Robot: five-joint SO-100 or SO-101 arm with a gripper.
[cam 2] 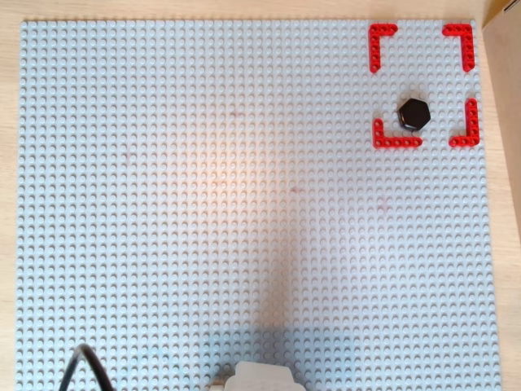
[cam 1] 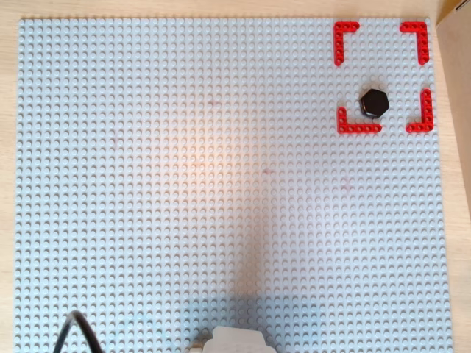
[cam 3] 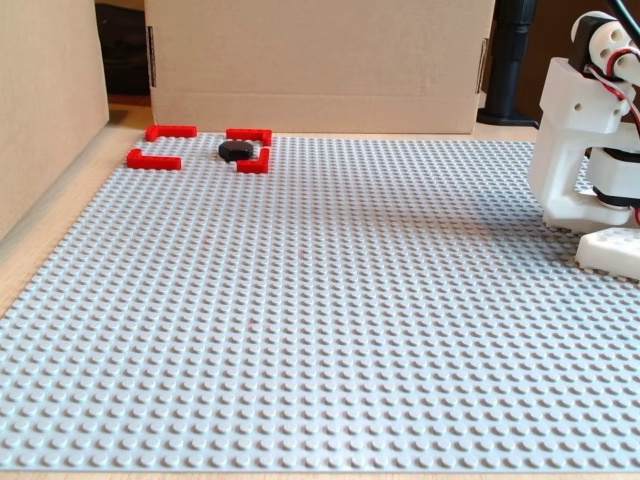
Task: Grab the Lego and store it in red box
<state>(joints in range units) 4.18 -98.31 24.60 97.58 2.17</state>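
The Lego (cam 1: 374,103) (cam 2: 413,114), a small black hexagonal piece, lies flat on the studded plate inside the red box (cam 1: 358,126) (cam 2: 396,140), close to its lower-left corner piece in both overhead views. In the fixed view the Lego (cam 3: 236,150) sits at the far left between the red box's corner pieces (cam 3: 253,166). No gripper fingers show in any view. Only the arm's white lower body stands at the right edge of the fixed view, and a white part of it (cam 1: 237,341) (cam 2: 262,378) shows at the bottom edge of both overhead views.
The grey baseplate (cam 1: 184,184) (cam 3: 350,300) covers most of the wooden table. Cardboard walls (cam 3: 320,60) stand behind and to the left of the plate in the fixed view. A black cable (cam 1: 73,327) loops at the bottom left of both overhead views.
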